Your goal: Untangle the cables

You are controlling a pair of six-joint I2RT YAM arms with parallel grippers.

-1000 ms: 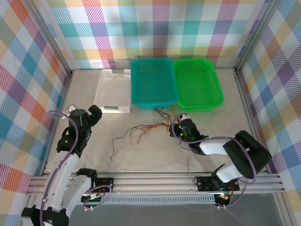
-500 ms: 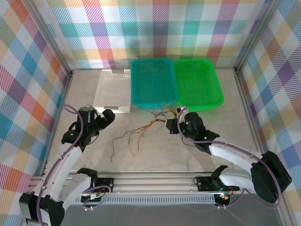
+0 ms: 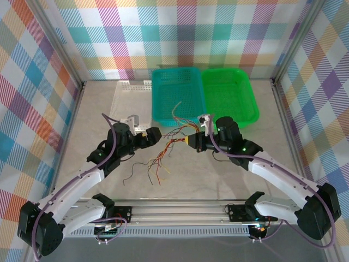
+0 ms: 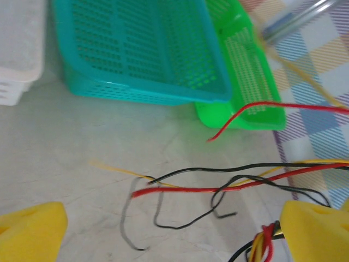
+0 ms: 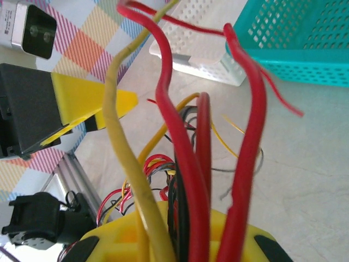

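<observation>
- Several thin cables (image 3: 166,146) in red, orange, yellow, brown and black lie bunched over the middle of the table (image 3: 245,180), in front of the baskets. From above, single strands cannot be traced through the knot.
- One end of the bunch rises into the right gripper (image 3: 192,141). The other ends fan down and to the left, with loose tips spread on the table.
- In the right wrist view, red, yellow and black cables (image 5: 180,136) stand up out of the right gripper (image 5: 180,234), which is closed around them. The pinch point is hidden by the strands, and how many are gripped cannot be told.
- The left gripper (image 3: 155,134) is just beside the left side of the bunch. From above, contact cannot be judged.
- In the left wrist view, the left gripper (image 4: 174,234) is spread wide, its yellow pads (image 4: 30,229) cut off at the lower corners. Black, red and yellow cables (image 4: 218,188) cross the gap beyond them, and a small red and yellow cluster sits against the right pad.
- A teal basket (image 3: 177,98) and a green basket (image 3: 229,98) stand touching at the back.
- A white basket (image 3: 131,95) stands left of them, its near edge covered by the left arm.
</observation>
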